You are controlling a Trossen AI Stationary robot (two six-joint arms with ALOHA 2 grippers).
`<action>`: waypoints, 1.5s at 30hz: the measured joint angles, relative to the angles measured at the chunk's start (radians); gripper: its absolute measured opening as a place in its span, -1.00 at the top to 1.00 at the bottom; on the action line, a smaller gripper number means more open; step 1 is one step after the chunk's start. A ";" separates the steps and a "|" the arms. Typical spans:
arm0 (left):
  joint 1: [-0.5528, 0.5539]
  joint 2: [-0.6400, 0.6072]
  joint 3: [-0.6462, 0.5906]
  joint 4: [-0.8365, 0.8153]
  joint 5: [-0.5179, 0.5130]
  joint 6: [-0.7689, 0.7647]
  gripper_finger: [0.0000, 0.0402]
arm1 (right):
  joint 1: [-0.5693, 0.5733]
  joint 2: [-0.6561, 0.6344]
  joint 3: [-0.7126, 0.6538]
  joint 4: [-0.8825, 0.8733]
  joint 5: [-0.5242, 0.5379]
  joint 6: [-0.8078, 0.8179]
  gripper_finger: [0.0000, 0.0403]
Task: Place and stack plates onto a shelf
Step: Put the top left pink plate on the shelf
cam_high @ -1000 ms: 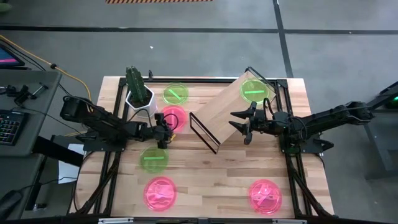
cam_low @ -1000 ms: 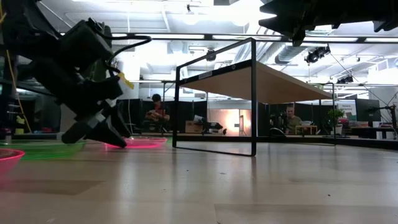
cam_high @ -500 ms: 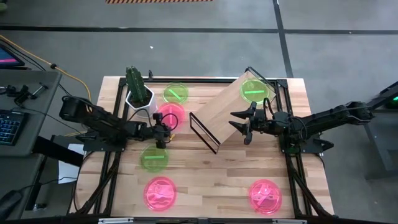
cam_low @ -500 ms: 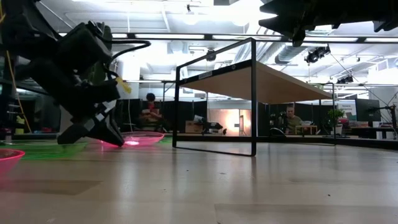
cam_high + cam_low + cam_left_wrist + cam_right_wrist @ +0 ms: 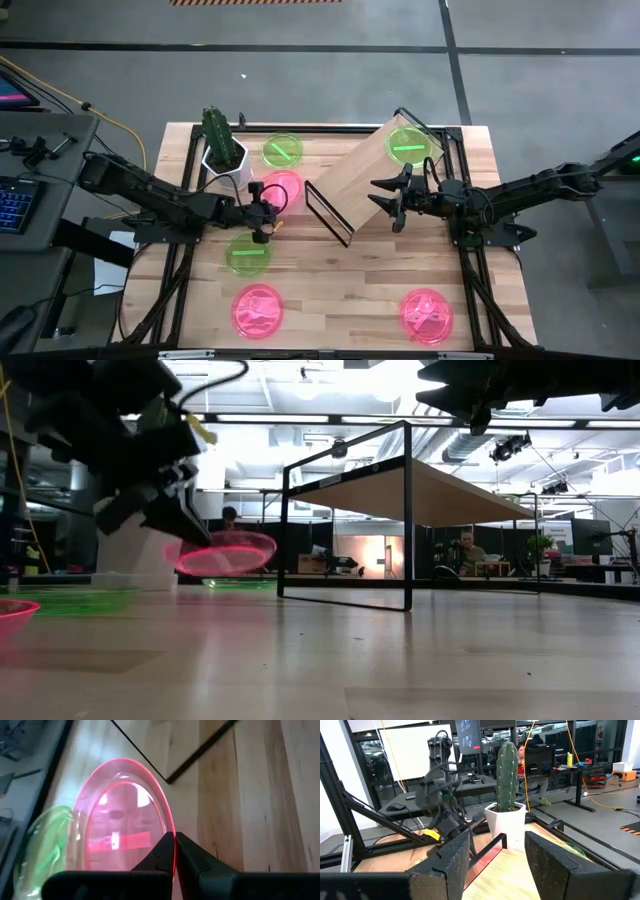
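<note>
My left gripper [image 5: 266,213] is shut on a pink plate [image 5: 281,187], which hangs above the table left of the shelf [image 5: 372,175]. In the low view the plate [image 5: 225,553] floats clear of the tabletop. The shelf is a plywood board on a black wire frame, and one green plate [image 5: 408,145] lies on its far end. My right gripper [image 5: 393,201] hovers open over the shelf's near right part, with nothing between its fingers [image 5: 454,856]. Two green plates [image 5: 282,150] [image 5: 247,255] and two pink plates [image 5: 258,310] [image 5: 427,315] lie flat on the table. My left gripper pinches the pink plate's rim [image 5: 171,845] on the side toward the table's near left. One finger is on the inside of the rim and one on the outside. The fingers slant down from the table's left. The plate hangs clear of the table, slightly tilted.
A white pot with a cactus [image 5: 225,155] stands close behind the held plate at the far left. The shelf's black wire frame [image 5: 328,212] stands just right of the plate. Bare tabletop lies between the two near pink plates.
My left gripper has shut on the pink plate's rim and gone up. The plate, which lay flat on the table, is now lifted clear and slightly tilted.
</note>
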 joint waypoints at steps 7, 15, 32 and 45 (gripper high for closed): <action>-0.042 -0.054 0.100 -0.231 -0.244 -0.053 1.00 | 0.000 0.000 0.000 -0.002 0.000 0.000 0.11; -0.015 -0.045 0.318 -0.216 -0.418 0.223 1.00 | 0.000 0.000 0.000 0.008 0.000 -0.007 0.11; 0.066 0.283 0.564 0.015 -0.085 0.530 1.00 | 0.000 -0.006 -0.002 0.172 0.092 -0.026 0.11; 0.057 0.428 0.719 0.049 0.041 0.634 1.00 | 0.000 -0.005 -0.002 0.164 0.092 -0.034 0.11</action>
